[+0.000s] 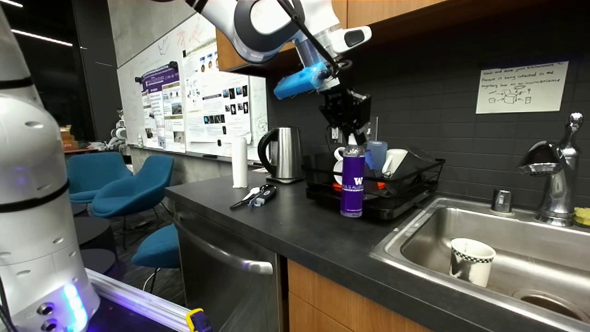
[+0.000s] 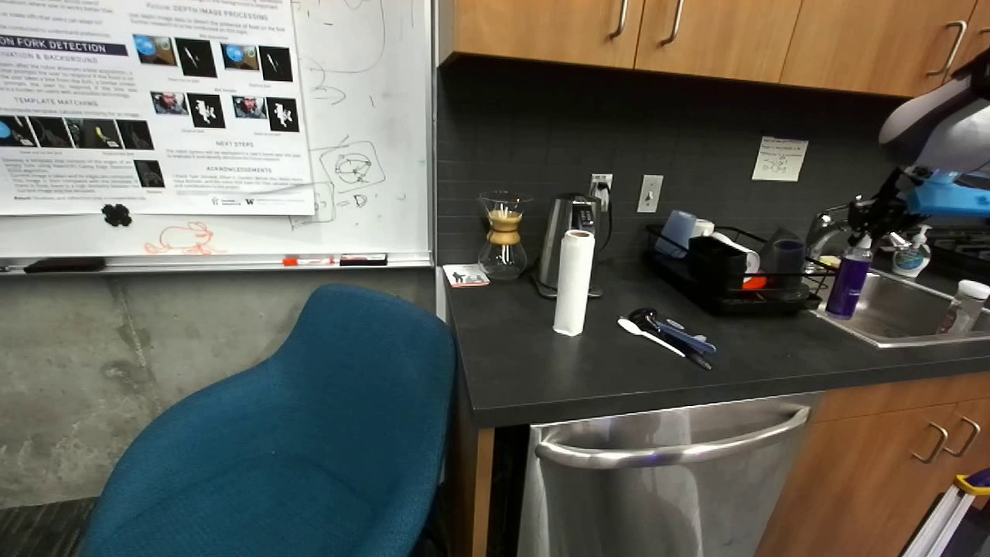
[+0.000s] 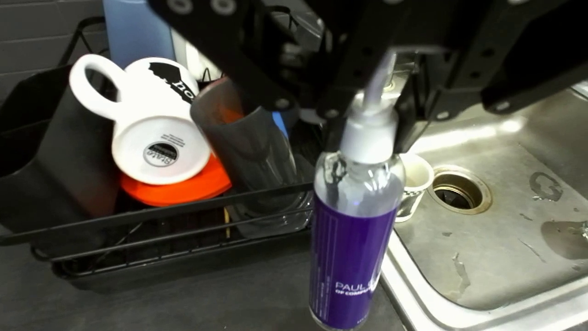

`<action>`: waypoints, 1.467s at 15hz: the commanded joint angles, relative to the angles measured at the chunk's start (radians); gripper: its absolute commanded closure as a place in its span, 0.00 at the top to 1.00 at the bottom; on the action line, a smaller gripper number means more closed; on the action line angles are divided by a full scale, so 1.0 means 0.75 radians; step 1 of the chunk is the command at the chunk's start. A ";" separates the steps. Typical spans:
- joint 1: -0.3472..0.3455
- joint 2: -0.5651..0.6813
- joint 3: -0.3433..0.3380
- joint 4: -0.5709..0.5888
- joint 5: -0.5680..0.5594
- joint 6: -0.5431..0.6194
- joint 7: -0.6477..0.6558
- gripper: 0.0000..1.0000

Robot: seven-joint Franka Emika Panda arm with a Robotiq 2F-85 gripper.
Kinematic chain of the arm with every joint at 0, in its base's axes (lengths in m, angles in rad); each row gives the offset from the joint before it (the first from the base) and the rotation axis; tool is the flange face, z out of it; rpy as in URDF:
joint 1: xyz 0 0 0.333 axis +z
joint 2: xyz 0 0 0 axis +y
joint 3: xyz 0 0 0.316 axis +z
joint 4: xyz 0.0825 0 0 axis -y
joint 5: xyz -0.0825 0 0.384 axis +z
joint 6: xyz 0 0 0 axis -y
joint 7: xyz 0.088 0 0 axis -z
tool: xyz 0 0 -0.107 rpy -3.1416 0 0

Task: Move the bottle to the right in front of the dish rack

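The bottle (image 1: 352, 184) is purple and clear, with a white cap and a purple label. My gripper (image 3: 370, 138) comes down from above, its two fingers pressed against either side of the cap. In both exterior views the bottle hangs or stands upright below the gripper; whether its base touches the counter I cannot tell. Behind it in an exterior view is the dish rack (image 1: 394, 210), black wire and loaded with cups. The wrist view puts the bottle at the right front end of the rack's front bar (image 3: 161, 213), close to the sink rim (image 3: 413, 294).
A steel sink (image 1: 386, 249) adjoins the rack, with a white mug (image 1: 472, 265) inside and a faucet (image 1: 553, 170) behind. Along the counter stand a steel kettle (image 1: 288, 154) and a white cylinder (image 1: 239, 163). Some utensils (image 2: 669, 336) lie nearer the front.
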 commanded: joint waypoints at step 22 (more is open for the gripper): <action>-0.094 0.153 0.079 0.010 -0.029 0.086 0.102 0.08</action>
